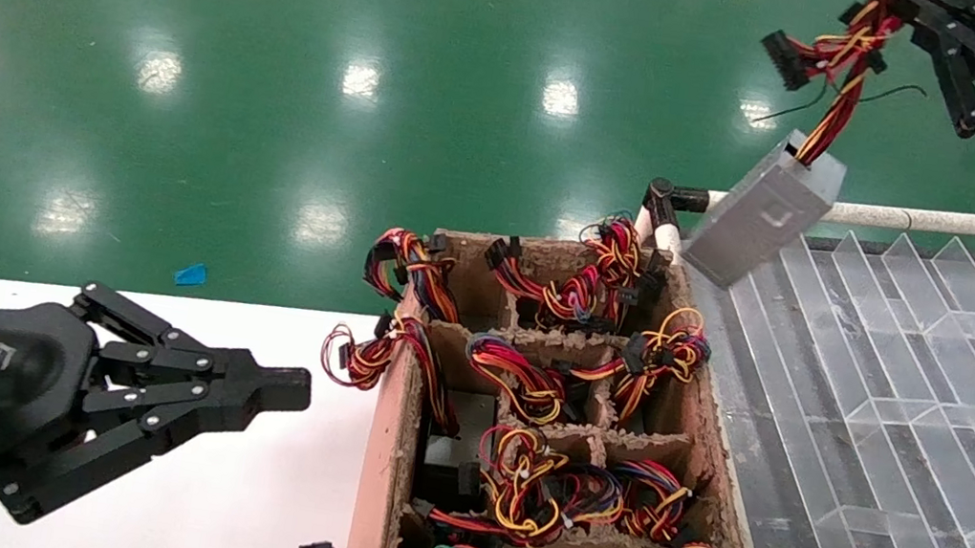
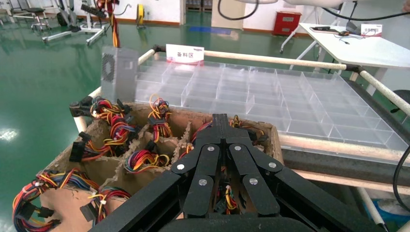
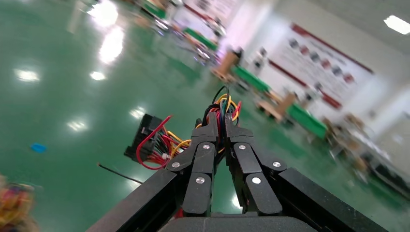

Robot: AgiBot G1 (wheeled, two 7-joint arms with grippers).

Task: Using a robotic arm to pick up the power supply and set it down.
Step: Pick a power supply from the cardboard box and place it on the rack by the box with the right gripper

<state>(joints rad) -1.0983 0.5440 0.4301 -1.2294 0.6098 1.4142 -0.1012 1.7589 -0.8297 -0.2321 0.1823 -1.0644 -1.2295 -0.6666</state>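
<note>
Big cardboard crate (image 1: 384, 452) is stuffed with wired units, beside the clear divider tray (image 1: 933, 399). Power supply (image 1: 762, 214) dangles tilted over the tray's far left corner, the right gripper (image 3: 220, 128) clamped on its wire bundle (image 1: 843, 61). Left gripper (image 1: 276, 392) hovers pinched closed over the white table (image 1: 240, 508)

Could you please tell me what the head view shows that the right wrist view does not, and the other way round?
The head view shows the grey power supply hanging tilted over the clear divided tray, the cardboard crate of wired units, and the left gripper with jaws shut above the white table. Only the right wrist view shows the blurred workshop background. Both show the right gripper shut on the wire bundle.
</note>
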